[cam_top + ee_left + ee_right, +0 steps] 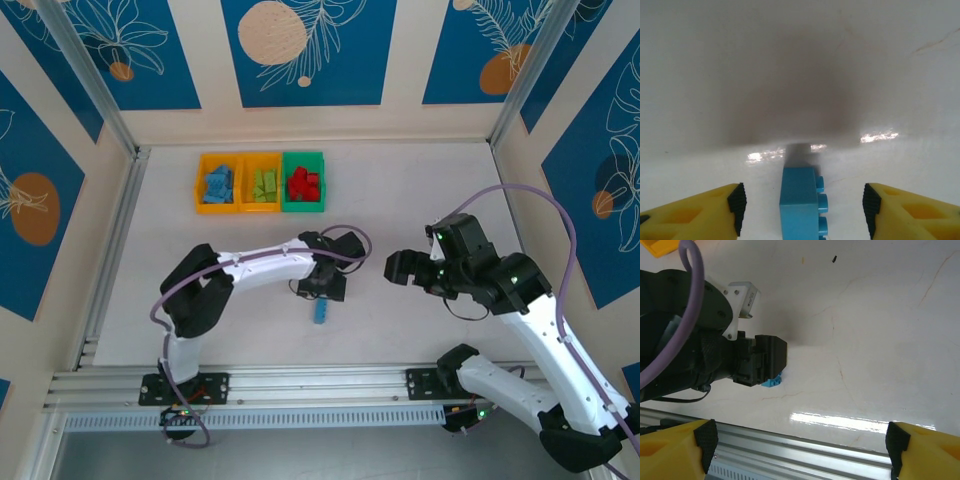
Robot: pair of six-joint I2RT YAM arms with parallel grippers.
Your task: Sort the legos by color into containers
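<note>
Blue lego brick [800,205] lies on white table [400,190], bumps facing sideways, between left gripper [322,287] fingers, touching neither. Left jaws wide apart, holding nothing. Right gripper [800,447] close by over table, jaws wide too, holding nothing. Bins at far side (well apart from brick): left yellow bin [199,185] has blue bricks [218,185], middle yellow bin [262,155] green bricks [264,185], green bin [322,185] red bricks [304,185].

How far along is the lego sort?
Done: blue legos in left bin, green legos in middle bin, red legos in right bin. In hand: left gripper open astride one loose blue brick on the table, not gripped. Left: grasp it, drop it in the left bin. Right gripper open, empty.
</note>
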